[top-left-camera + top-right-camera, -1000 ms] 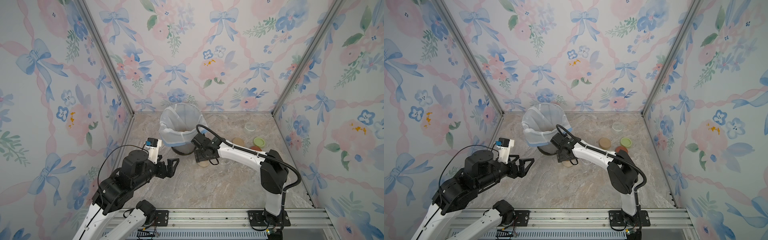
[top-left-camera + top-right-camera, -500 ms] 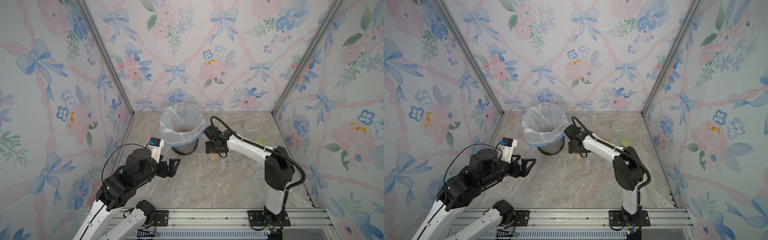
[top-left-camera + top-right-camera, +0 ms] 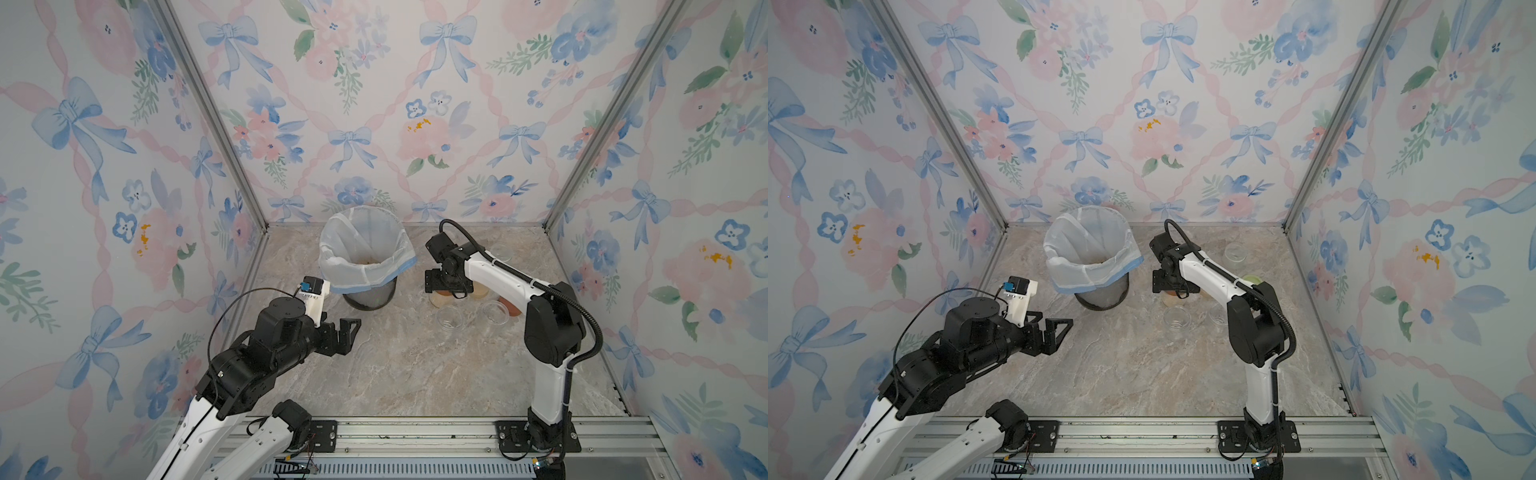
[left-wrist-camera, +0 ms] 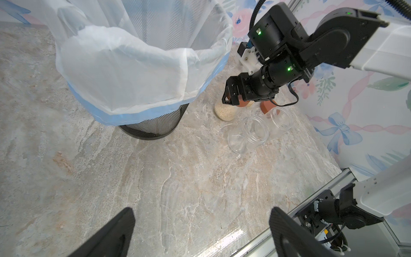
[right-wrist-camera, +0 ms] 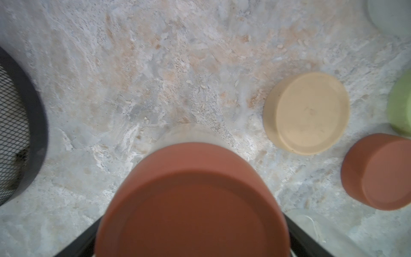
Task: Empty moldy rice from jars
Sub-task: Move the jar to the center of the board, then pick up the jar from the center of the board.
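Nearest, the left gripper (image 4: pixel 201 211) hung wide open, empty, over the table (image 4: pixel 200 166); farther, the jar (image 4: pixel 224 111) of moldy rice (image 4: pixel 223 113) stood upright, long axis vertical, rust-red lid (image 5: pixel 189 200) upward, just beside the bin (image 4: pixel 153 131); the right gripper (image 4: pixel 235 100) straddled that lid, grip unclear.

A staged robot test booth: bow-print wallpaper panels (image 3: pixel 374 104) in aluminium posts (image 3: pixel 220 124), arms (image 3: pixel 548 332) bolted to a rail (image 3: pixel 415 430).

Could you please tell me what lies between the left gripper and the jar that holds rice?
Only bare marble tabletop lies between the left gripper and the rice jar, as the left wrist view shows; the bin stands aside.
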